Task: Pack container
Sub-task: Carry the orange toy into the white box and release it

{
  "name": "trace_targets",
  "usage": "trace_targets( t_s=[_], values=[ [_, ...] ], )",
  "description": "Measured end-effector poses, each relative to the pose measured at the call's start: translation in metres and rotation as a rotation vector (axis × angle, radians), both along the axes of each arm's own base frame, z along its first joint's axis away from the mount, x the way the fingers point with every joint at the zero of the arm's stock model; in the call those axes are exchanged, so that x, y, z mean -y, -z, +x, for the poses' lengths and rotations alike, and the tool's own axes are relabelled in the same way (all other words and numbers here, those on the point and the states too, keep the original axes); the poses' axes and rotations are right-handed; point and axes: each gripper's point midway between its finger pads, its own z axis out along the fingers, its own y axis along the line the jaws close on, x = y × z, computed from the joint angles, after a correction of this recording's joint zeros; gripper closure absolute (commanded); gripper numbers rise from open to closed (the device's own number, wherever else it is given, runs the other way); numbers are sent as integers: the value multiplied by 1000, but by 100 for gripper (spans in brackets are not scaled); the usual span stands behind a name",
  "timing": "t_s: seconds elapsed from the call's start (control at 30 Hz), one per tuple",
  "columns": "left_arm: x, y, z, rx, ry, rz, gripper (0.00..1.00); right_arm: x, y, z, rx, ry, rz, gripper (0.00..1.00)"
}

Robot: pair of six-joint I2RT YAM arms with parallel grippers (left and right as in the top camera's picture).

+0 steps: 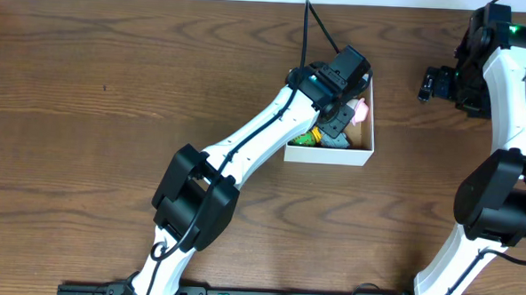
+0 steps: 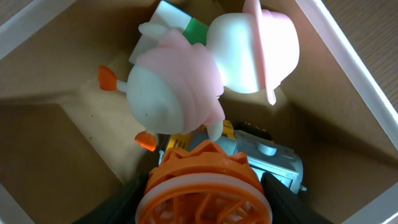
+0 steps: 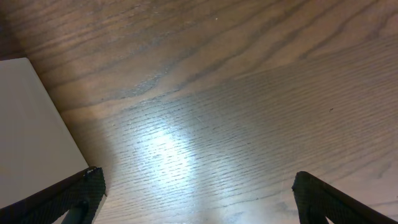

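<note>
Left pincer (image 2: 205, 208) | grips orange toy (image 2: 202, 177) | inside container (image 1: 334, 156) | right pincer (image 3: 196, 202) wide, well apart

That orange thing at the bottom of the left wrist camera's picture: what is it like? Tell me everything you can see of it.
The orange toy is round and looks like moulded plastic, with a zigzag, crown-like rim and an openwork lattice of ribs over a paler face. Its lower part is cut off by the picture's edge. The left gripper holds it, one dark finger on each side. It is inside the container, close to a pink and white toy; whether they touch cannot be told.
</note>
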Motion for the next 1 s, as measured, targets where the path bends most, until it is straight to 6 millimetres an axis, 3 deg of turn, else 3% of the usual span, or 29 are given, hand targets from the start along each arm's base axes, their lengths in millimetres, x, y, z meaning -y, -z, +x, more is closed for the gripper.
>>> trace_targets(
  t_s=[0.73,0.77,1.0],
  values=[
    [-3,2,-4,-17,0,15,48,0,0,0,-1,0,0,1],
    [-4,2,-4,-17,0,16,2,0,0,0,0,0,0,1],
    [-3,2,-4,-17,0,15,2,0,0,0,-1,0,0,1]
  ],
)
